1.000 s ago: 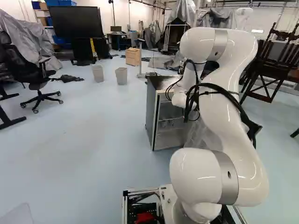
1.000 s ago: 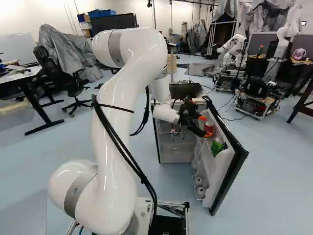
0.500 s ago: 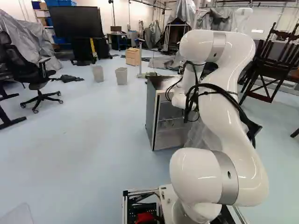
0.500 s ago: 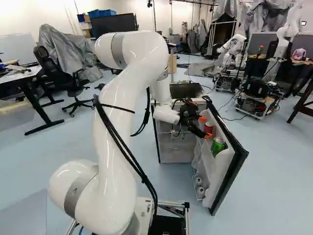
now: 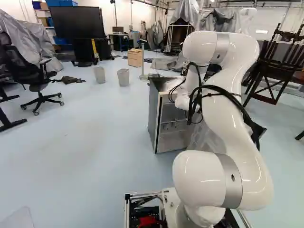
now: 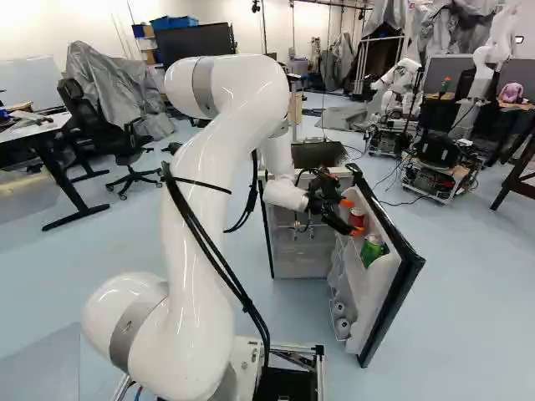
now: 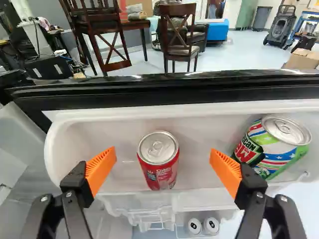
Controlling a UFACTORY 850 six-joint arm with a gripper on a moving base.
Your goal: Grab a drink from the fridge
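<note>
Wrist view: a red can (image 7: 158, 162) stands in a white door shelf (image 7: 192, 117), whose walls probably keep it from toppling. Around it the gripper (image 7: 163, 151) is spread wide, a finger to each side, neither touching, likely ready to close. Beyond one finger, a green can (image 7: 279, 147) shares the shelf. Further out, the door (image 6: 391, 288) stands open from the fridge (image 5: 156, 118), which gives the arm (image 6: 201, 192) its way in.
</note>
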